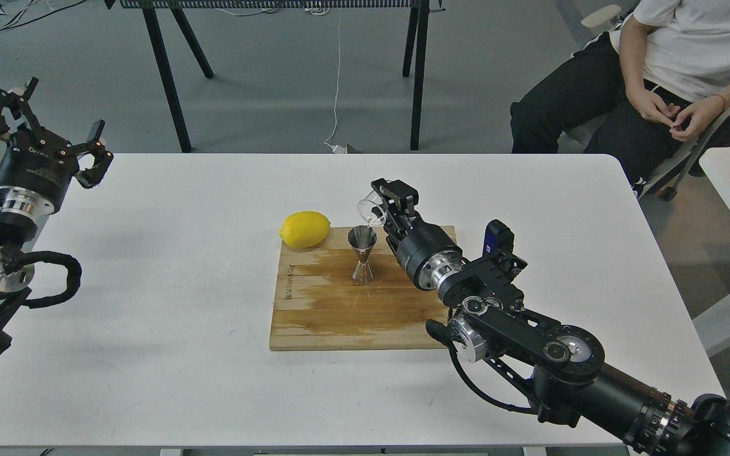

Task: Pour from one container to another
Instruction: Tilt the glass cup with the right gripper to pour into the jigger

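Observation:
A shiny steel hourglass jigger (pixel 362 254) stands upright on the wooden cutting board (pixel 339 316). Just above and right of its rim, the small clear glass cup (pixel 369 209) is tipped on its side, mouth toward the jigger. My right gripper (pixel 383 206) is shut on the cup, holding it over the jigger's top cone. My left gripper (pixel 48 126) hovers at the table's far left edge, fingers spread open, holding nothing.
A yellow lemon (pixel 305 228) rests at the board's back left corner, close to the jigger. The board lies on a white table (pixel 181 354). A seated person (pixel 669 76) is beyond the table's back right corner. Black table legs (pixel 165 76) stand behind.

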`<act>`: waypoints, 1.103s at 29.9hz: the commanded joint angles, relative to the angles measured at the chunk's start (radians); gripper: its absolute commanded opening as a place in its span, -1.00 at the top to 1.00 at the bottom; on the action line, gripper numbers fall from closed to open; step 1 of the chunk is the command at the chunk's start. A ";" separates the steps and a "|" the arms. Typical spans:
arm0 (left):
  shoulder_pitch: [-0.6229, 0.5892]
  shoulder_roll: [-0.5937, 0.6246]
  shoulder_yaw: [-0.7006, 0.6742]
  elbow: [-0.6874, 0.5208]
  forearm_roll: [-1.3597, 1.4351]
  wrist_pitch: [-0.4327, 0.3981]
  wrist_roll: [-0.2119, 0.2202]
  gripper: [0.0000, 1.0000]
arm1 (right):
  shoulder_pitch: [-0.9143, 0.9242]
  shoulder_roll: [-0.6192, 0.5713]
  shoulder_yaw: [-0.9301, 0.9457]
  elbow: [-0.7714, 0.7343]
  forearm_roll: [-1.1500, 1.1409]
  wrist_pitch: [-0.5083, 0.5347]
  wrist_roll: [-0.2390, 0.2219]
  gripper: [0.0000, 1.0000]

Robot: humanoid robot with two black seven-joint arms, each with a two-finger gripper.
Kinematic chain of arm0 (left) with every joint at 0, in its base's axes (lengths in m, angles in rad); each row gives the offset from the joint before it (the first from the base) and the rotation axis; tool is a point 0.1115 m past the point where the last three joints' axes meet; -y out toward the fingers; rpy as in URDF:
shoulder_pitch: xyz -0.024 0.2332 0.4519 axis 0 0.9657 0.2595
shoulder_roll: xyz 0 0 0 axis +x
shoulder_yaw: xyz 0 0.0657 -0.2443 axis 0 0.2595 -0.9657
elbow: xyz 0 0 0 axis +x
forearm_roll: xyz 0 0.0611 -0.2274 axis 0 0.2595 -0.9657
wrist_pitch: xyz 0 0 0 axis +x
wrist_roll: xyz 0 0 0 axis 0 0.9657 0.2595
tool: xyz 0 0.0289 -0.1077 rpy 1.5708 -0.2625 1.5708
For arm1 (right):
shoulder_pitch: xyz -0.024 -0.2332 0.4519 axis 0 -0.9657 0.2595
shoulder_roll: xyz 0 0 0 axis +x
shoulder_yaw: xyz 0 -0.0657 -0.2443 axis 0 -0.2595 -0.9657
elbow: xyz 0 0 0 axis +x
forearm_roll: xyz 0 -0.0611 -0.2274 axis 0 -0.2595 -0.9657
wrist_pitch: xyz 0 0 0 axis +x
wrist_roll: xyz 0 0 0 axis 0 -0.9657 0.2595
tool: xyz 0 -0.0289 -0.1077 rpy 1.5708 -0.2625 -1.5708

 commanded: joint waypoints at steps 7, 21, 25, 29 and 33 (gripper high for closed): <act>0.000 -0.001 0.000 0.000 0.002 0.000 -0.001 -1.00 | -0.001 0.000 -0.041 -0.018 -0.068 0.000 0.010 0.33; 0.000 -0.001 0.000 0.000 0.000 0.000 -0.002 -1.00 | 0.004 0.000 -0.044 -0.049 -0.122 -0.002 0.033 0.34; 0.000 -0.001 0.000 -0.001 0.000 0.000 -0.002 -1.00 | 0.007 0.000 -0.044 -0.049 -0.122 -0.002 0.033 0.34; 0.000 -0.001 0.000 0.000 0.002 0.000 -0.002 -1.00 | 0.019 0.000 -0.046 -0.049 -0.122 -0.002 0.033 0.34; 0.002 -0.003 0.002 0.000 0.002 0.000 -0.002 -1.00 | 0.047 0.000 -0.095 -0.051 -0.123 -0.003 0.033 0.34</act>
